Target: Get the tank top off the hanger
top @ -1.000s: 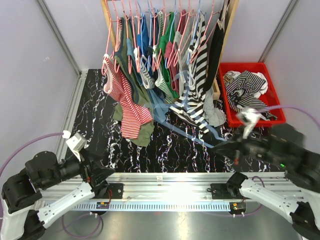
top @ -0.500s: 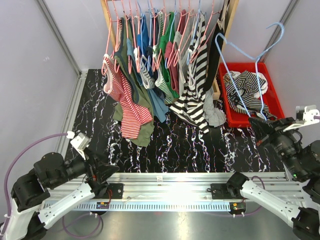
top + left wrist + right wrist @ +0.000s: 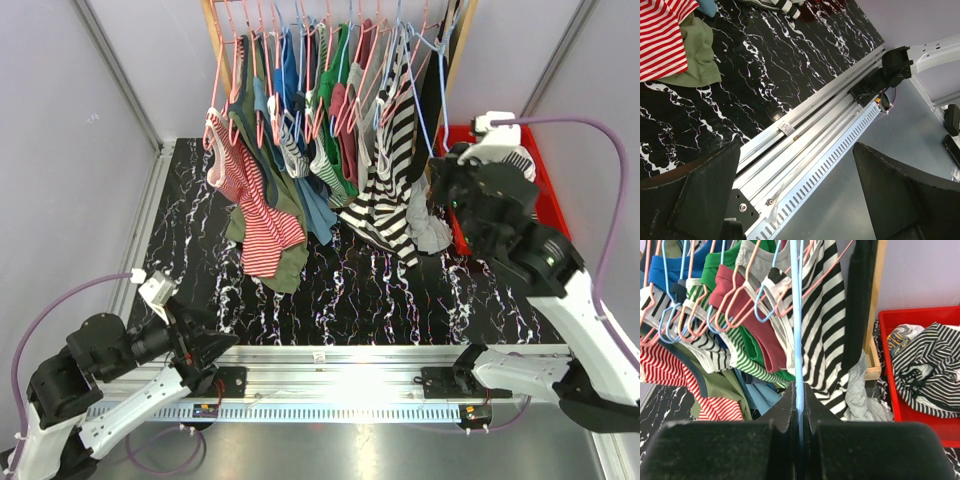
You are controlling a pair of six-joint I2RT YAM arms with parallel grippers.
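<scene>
While the right gripper is pinched tight on the thin light-blue wire hanger, holding it upright in front of the crowded clothes rack, the black-and-white striped tank top lies crumpled in the red plastic bin right of the rack. Left gripper hangs low over the aluminium rail at the near edge of the black marbled table, jaws wide apart, holding nothing

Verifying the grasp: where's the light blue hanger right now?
Right wrist view, centre: the light blue hanger runs straight up from the shut right gripper, just left of the black-and-white striped top on the rack, red bin off to the right.
</scene>
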